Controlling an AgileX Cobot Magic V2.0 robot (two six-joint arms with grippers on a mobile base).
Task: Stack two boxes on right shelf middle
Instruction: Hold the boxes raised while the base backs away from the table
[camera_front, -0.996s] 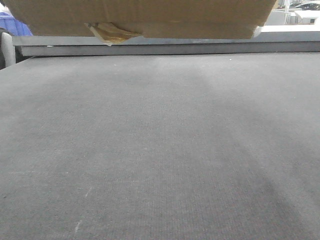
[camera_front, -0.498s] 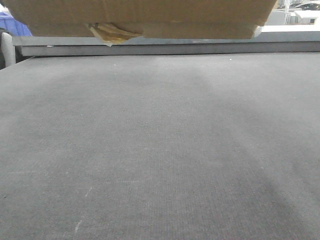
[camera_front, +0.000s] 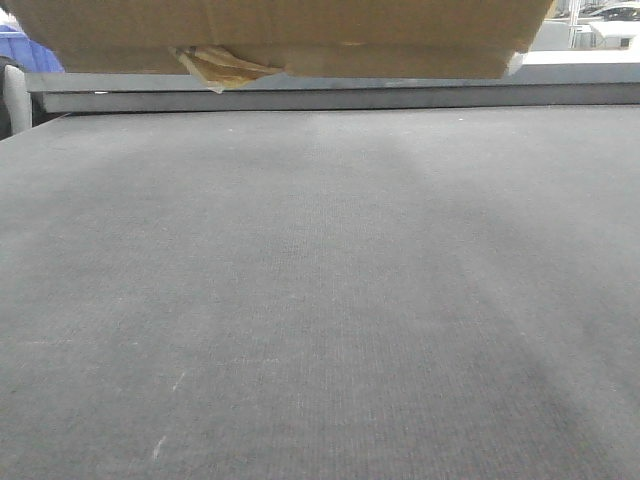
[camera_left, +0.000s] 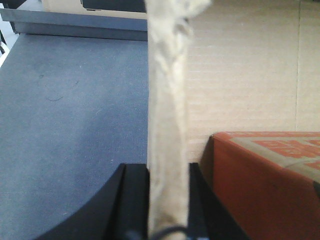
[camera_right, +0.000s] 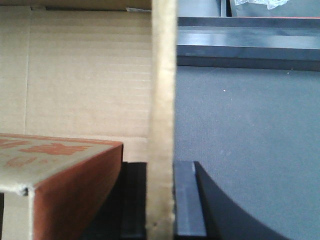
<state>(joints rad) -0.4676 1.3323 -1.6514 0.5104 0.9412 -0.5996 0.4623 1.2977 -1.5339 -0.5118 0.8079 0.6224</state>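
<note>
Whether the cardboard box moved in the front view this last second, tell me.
No. The cardboard box has its lower edge unchanged against the grey rail behind it.

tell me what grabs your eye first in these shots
A big cardboard box fills the top of the front view, apparently held clear above the grey shelf surface. In the wrist views the left gripper and right gripper each pinch an upright wall of that box, with a red-orange box lying inside it.
</note>
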